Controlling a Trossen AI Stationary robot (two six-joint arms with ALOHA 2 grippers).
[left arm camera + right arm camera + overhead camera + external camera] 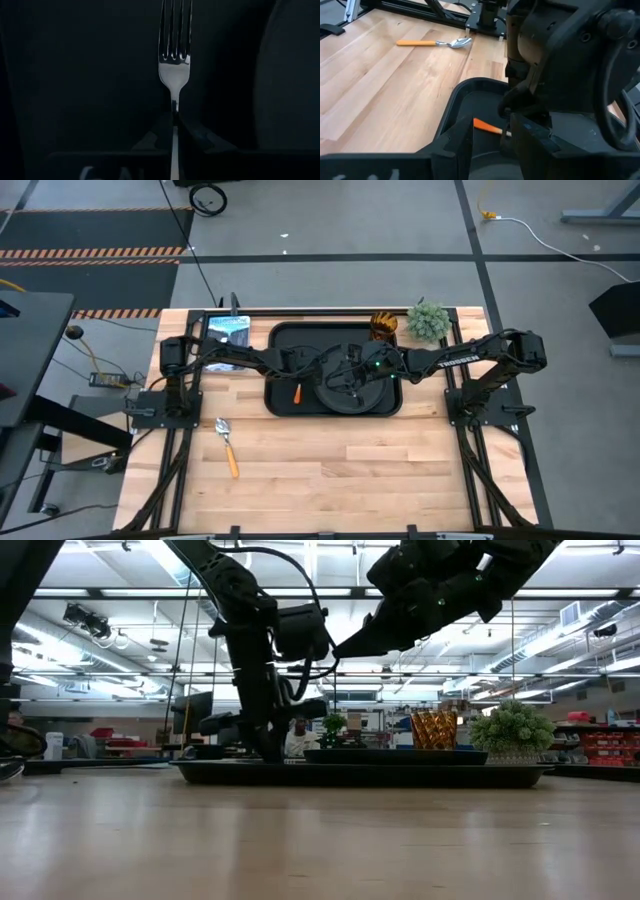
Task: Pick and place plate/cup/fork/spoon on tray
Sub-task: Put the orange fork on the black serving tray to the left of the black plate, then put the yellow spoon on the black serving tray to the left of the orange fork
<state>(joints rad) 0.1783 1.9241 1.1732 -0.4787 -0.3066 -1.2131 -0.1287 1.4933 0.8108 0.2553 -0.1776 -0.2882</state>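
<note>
The black tray (284,340) lies at the table's far middle, with the round black plate (362,395) on its right half. My left gripper (298,372) stands over the tray's left half, shut on the fork (174,70). The fork's orange handle (297,393) sticks out toward the near edge. My right gripper (345,375) hangs open and empty above the plate (345,645). The spoon (228,445) lies on the bare wood near the left. The amber cup (384,325) stands in the tray's far right corner. My left gripper pinches the fork's thin metal neck (174,102), just below the tined head, between its two fingers. The fingers come from above, pointing down, and lie across the fork. The orange handle (487,126) sticks out level behind them, low over the tray floor; I cannot tell whether it rests there.
A small green potted plant (428,320) stands beside the cup at the far right. A blue and white flat item (228,330) lies at the far left. The two arms are close together over the tray. Bare wood spans the table's near half.
</note>
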